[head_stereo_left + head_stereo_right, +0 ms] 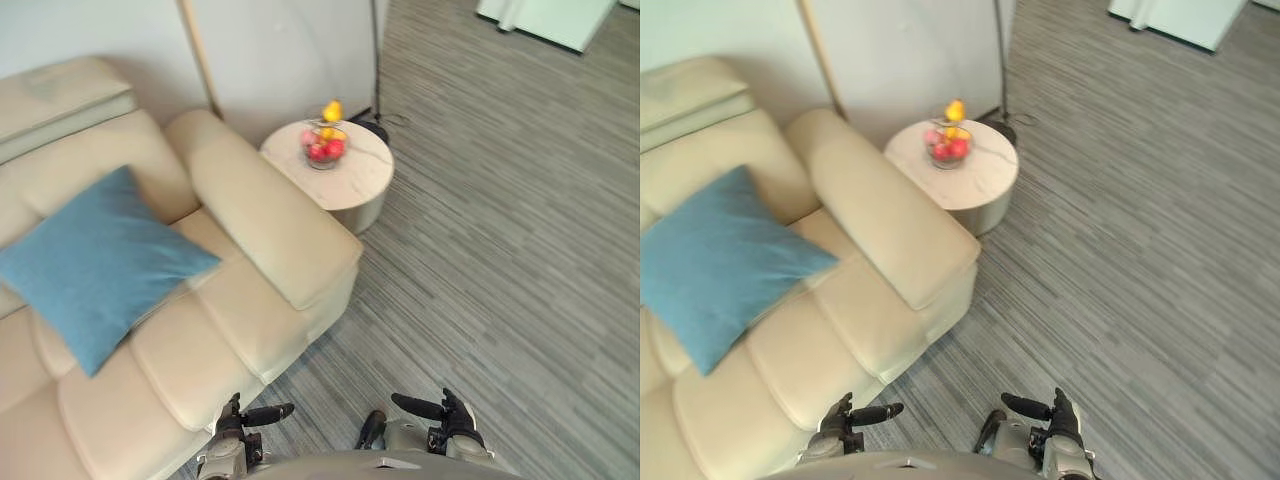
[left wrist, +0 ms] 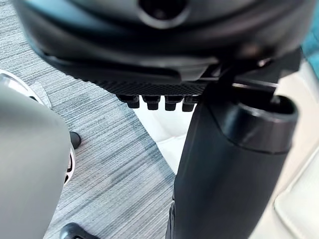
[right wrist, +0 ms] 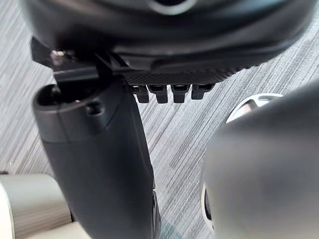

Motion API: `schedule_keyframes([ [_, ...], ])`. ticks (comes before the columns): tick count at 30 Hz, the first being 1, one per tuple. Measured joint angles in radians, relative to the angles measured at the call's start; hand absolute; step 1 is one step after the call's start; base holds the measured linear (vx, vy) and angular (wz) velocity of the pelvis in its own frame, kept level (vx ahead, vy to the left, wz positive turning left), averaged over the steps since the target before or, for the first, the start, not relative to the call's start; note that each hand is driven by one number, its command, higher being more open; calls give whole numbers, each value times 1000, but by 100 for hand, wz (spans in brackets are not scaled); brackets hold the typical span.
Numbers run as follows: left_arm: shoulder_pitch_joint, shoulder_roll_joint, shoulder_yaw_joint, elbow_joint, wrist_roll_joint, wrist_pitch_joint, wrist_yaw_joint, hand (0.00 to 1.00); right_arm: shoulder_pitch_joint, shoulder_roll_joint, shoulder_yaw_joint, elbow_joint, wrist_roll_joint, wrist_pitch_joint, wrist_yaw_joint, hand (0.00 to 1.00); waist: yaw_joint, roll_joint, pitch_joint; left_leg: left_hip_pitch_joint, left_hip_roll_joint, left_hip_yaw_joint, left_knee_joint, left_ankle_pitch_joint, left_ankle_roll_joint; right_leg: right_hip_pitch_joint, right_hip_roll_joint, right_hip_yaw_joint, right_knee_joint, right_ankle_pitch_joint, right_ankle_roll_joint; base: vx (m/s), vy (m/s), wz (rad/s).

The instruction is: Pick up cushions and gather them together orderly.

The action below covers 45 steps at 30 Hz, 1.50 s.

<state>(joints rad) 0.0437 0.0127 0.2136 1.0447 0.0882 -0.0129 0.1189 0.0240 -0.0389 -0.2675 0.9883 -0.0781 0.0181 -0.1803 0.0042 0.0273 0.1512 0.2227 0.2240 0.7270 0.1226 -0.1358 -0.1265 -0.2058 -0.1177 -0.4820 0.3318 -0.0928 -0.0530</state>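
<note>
The fingers (image 2: pixel 152 102) of the left hand (image 1: pixel 238 430) show end-on as a short row of dark tips. They look straight and apart from the thumb, though the angle is poor, and they clamp nothing. The fingers (image 3: pixel 158 92) of the right hand (image 1: pixel 455 425) read the same way: loose and empty. Both hands hang low by the body over the grey striped carpet (image 1: pixel 500 250), well apart from the work.

One square blue fabric cushion (image 1: pixel 95 262) leans tilted against the backrest of the cream leather sofa (image 1: pixel 270 230), its lower corner on the seat. A round white stone-topped surface (image 1: pixel 360 175) beside the sofa's arm carries a glass bowl of fruit (image 1: pixel 324 148).

By my judgement the task is barely begun. The blue cushion is untouched, and no gathered pile is in sight. Reaching, lifting and placing all remain to be done.
</note>
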Motion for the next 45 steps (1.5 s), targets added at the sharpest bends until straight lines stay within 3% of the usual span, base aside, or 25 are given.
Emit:
schedule_keyframes([
  [2, -3, 0, -19, 6, 3, 0, -1, 100, -10, -13, -1, 19, 0, 2, 0, 100, -4, 8, 1, 3, 21, -2, 42, 15, 4, 0, 27, 33, -9, -8, -8, 74, -175, -71],
  [4, -7, 7, -23, 8, 3, 0, -6, 100, -9, -17, -8, 31, 2, 2, -4, 100, -7, 8, 3, -44, 111, -36, 282, 17, 10, 27, 70, 86, -30, -18, -22, 104, -208, -69],
  [6, -9, 3, -1, 1, 3, -1, -6, 100, -6, -13, -7, 31, 2, 4, -7, 100, -6, 8, 10, -125, 184, -144, 539, -6, 90, 61, 116, 143, -48, -22, -43, 138, -237, -94],
  [7, -11, 0, 6, -5, 2, -7, -5, 100, -11, -12, -8, 31, 2, 6, -14, 100, -4, 19, 21, -175, 164, -258, 655, -72, 86, 87, 141, 195, -49, -33, -62, 129, -125, -121],
  [9, -10, -6, 6, -20, -1, -6, -4, 100, -9, -12, -9, 33, 2, 7, -18, 100, 1, 15, 25, -226, 104, -367, 689, -115, 66, 106, 155, 244, -52, -34, -64, 88, 29, -110],
  [10, -9, -6, 2, -33, -1, -9, -5, 100, -8, -8, -18, 34, 3, 8, -19, 100, 5, 12, 27, -283, 36, -443, 659, -144, 61, 127, 161, 294, -61, -35, -64, 82, 51, -101],
  [12, -10, -15, 3, -44, -3, -9, -6, 100, -4, -5, -23, 26, 6, 8, -22, 100, 6, 11, 27, -330, 5, -487, 596, -158, 59, 142, 170, 337, -73, -34, -57, 71, 59, -95],
  [16, -15, -23, 10, -67, -9, -10, -2, 100, 5, 3, -21, 23, 7, 9, -29, 100, 37, 6, 28, -403, -116, -740, 375, -157, 49, 152, 186, 471, -66, -45, -30, 139, 128, -101],
  [18, -10, -29, 10, -67, -11, -11, 5, 100, 11, 6, -13, 22, 11, 14, -29, 100, 43, 13, 20, -394, -152, -849, 272, -126, 74, 134, 202, 554, -13, -81, 6, 181, 220, -134],
  [19, -6, -32, 12, -58, -19, -10, 4, 100, 13, 10, -11, 20, 14, 16, -29, 100, 43, 30, 8, -374, -135, -828, 260, -45, 54, 126, 222, 597, 31, -112, 19, 200, 267, -100],
  [20, -7, -30, 15, -58, -20, -9, 4, 100, 13, 14, -9, 19, 13, 17, -28, 100, 43, 24, 7, -369, -132, -810, 264, -46, 51, 124, 221, 611, 43, -122, 24, 212, 268, -126],
  [21, -4, -16, 32, -52, -18, -9, 4, 100, 30, 25, 22, 12, 8, 19, -25, 100, 44, -16, -16, -341, -138, -733, 250, -62, 67, 115, 201, 658, 72, -144, 48, 268, 295, -112],
  [24, -1, 8, 45, -31, -18, -7, 5, 100, 35, 52, 25, 7, 6, 21, -25, 100, 46, -52, -39, -281, -141, -610, 197, -64, 71, 103, 160, 639, 60, -148, 60, 190, 169, -112],
  [26, -2, 10, 45, -22, -17, -7, 5, 100, 34, 56, 22, 7, 2, 21, -25, 100, 50, -56, -41, -231, -131, -534, 174, -68, 80, 104, 113, 509, 51, -144, 68, 170, 116, -112],
  [28, -2, 11, 39, -20, -18, -7, 4, 100, 28, 61, 19, 4, 2, 20, -25, 100, 52, -57, -41, -179, -122, -456, 156, -69, 80, 105, 28, 246, 53, -143, 68, 148, 23, -109],
  [29, -4, 11, 3, -17, -18, -7, 3, 100, 29, 59, 8, -2, 1, 15, -22, 100, 47, -47, -43, -149, -110, -429, 146, -69, 80, 118, -16, 57, 57, -137, 57, 129, -58, -76],
  [31, -13, 14, -26, 5, -18, -7, -2, 100, 28, 43, 0, 11, 1, 8, -21, 100, 47, -28, -50, -118, -107, -431, 116, -68, 79, 127, 1, 40, 51, -130, 47, 143, -75, -55],
  [34, -12, -1, -58, 14, -18, -7, -13, 100, 29, 10, -8, 51, 1, 2, -22, 100, 43, 8, -59, -90, -100, -430, 97, -54, 71, 151, 39, 86, 2, -117, 26, 151, -60, -56],
  [37, -9, 8, -74, 24, -19, -7, -18, 100, 21, 7, -18, 74, 5, 3, -21, 100, 45, 1, -51, -105, -113, -443, 133, -46, 67, 173, 45, 151, -60, -92, 9, 78, -66, -64],
  [38, -10, 5, -81, 23, -19, -7, -18, 100, 13, 1, -26, 88, 7, 3, -22, 100, 39, 7, -50, -103, -123, -467, 68, -44, 62, 177, 56, 172, -71, -87, 7, -9, -38, -61],
  [40, -15, 1, -77, 17, -19, -6, -22, 100, 9, 4, -28, 82, 9, 2, -20, 100, 39, 17, -35, -122, -90, -464, 144, -26, 53, 190, 90, 196, -82, -88, 8, 3, -47, -44],
  [42, -22, 11, -39, -7, -19, -5, -20, 100, 13, 22, -24, 58, 15, 0, -20, 100, 40, -14, -5, -202, -66, -470, 350, -35, 64, 205, 94, 229, -87, -89, 7, -31, -85, -32],
  [43, -18, 9, -1, -35, -26, -5, -17, 100, 21, 32, -15, 41, 33, 0, -22, 100, 47, -11, 10, -293, -34, -507, 564, -19, 106, 215, 114, 259, -89, -104, -17, -35, -38, -69],
  [44, -17, 1, 11, -54, -42, -6, -13, 100, 20, 24, -17, 33, 42, 3, -27, 100, 55, -9, 22, -361, -33, -578, 677, -75, 115, 224, 130, 299, -75, -120, -36, 3, 5, -88],
  [45, -11, -4, 10, -66, -44, -7, -10, 100, 20, 23, -17, 32, 42, 4, -35, 100, 57, -3, 23, -385, -57, -615, 671, -121, 107, 227, 132, 327, -70, -126, -41, 63, 63, -119],
])
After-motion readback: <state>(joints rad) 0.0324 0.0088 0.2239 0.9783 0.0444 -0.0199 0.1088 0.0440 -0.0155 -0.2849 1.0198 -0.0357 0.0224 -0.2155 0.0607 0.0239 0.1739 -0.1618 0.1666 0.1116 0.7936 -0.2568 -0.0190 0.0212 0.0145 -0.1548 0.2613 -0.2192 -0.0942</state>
